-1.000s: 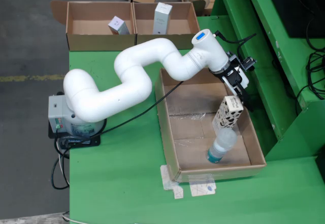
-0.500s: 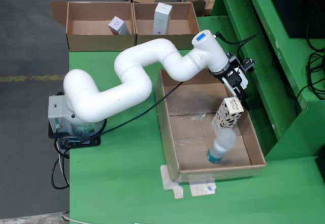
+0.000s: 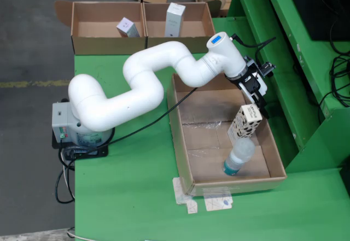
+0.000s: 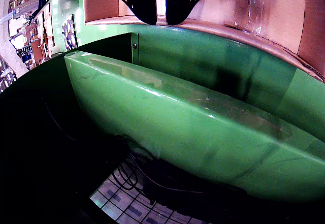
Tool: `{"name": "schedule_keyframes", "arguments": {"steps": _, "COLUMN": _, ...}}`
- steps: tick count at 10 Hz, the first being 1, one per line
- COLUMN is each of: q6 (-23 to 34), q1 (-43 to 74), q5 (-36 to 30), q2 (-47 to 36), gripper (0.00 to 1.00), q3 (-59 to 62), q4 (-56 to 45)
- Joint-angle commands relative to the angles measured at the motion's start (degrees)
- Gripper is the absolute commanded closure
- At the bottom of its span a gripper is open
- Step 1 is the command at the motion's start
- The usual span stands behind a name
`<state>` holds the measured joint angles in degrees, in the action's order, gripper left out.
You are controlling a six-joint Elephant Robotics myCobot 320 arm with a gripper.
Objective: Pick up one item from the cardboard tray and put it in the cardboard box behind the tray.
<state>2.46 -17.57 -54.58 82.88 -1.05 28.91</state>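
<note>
The patterned carton [image 3: 245, 121] stands tilted against the tray's [image 3: 180, 126] 3 o'clock wall in the fixed view, its top at the claw [image 3: 256, 103], apparently so it can be lifted out. Whether the claw is clamped on it cannot be told. A plastic bottle [image 3: 237, 156] lies at the carton's 6 o'clock. The 2 boxes [image 3: 93, 43] sit at the tray's 11 o'clock, on the bench [image 3: 131, 197]. The claw-mounted view shows dark fingertips [image 4: 143, 3], green panels and part of the tray.

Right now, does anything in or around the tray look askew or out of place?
The patterned box stands tilted against the tray's right wall by the end effector, not flat. The plastic bottle lies on its side below it. Loose clear film is crumpled on the tray floor. No spill or damage is visible.
</note>
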Motion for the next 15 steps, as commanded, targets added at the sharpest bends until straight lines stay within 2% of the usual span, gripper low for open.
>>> {"name": "schedule_keyframes", "arguments": {"steps": 1, "q6": 0.0, "q1": 0.46, "q5": -0.03, "q2": -1.5, "gripper": 1.0, "q3": 1.05, "q4": 0.42}}
{"name": "schedule_keyframes", "arguments": {"steps": 10, "q6": 0.35, "q1": 0.46, "q5": -0.03, "q2": -1.5, "gripper": 1.0, "q3": 1.05, "q4": 0.42}}
{"name": "schedule_keyframes", "arguments": {"steps": 15, "q6": 0.35, "q1": 0.46, "q5": -0.02, "q2": -1.5, "gripper": 0.5, "q3": 1.05, "q4": 0.42}}
